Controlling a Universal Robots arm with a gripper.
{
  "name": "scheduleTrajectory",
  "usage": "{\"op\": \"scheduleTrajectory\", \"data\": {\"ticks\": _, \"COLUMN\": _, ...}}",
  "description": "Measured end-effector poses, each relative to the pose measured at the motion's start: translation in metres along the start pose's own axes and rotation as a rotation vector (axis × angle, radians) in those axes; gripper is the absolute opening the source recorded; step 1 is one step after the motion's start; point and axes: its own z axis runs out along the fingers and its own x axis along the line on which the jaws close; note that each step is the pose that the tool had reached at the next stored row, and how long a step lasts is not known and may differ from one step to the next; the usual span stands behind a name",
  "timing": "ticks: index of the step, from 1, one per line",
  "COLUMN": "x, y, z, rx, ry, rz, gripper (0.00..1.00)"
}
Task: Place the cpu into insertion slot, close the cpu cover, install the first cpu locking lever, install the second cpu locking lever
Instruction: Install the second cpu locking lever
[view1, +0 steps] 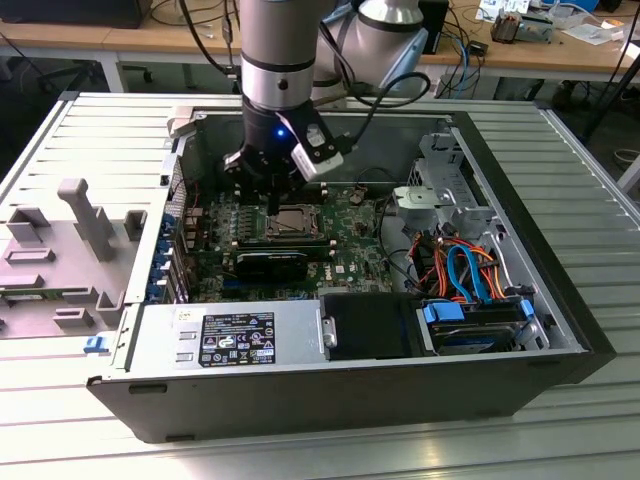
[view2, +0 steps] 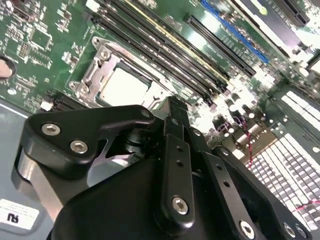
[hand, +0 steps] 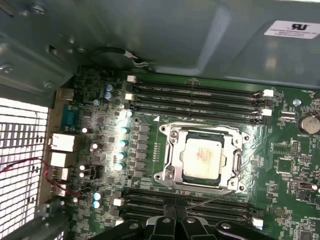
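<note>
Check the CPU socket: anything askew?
Thin metal locking lever juts diagonally over the black memory slots beside the square silver cpu cover, seemingly unlatched. The flat silver-grey cpu sits square in the cover's window.

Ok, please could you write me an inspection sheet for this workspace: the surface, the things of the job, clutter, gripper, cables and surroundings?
Surface: ribbed metal table carrying an open computer case.
Job's things: cpu sits in the socket on the motherboard; cpu cover lies down around it. One thin locking lever sticks out beside the socket.
Clutter: grey plastic fixtures on the table at the exterior view's left.
Gripper: gripper hangs just above the socket, holding nothing; its fingers are together in both wrist views.
Cables: orange and blue cables in the case at the exterior view's right.
Surroundings: wooden benches with loose cables behind the table.
</note>
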Motion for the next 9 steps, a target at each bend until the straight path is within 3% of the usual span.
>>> {"op": "scheduleTrajectory", "data": {"ticks": 6, "x": -0.0157, "y": -0.0019, "z": 0.0047, "rx": 0.0176, "ry": 0.0019, "rz": 0.017, "gripper": 0.11}}
{"op": "scheduleTrajectory", "data": {"ticks": 7, "x": -0.0162, "y": -0.002, "z": 0.0083, "rx": 0.0181, "ry": 0.002, "rz": 0.078, "gripper": 0.11}}
{"op": "scheduleTrajectory", "data": {"ticks": 9, "x": -0.017, "y": -0.0021, "z": 0.0089, "rx": 0.0228, "ry": -0.0669, "rz": 0.084, "gripper": 0.11}}
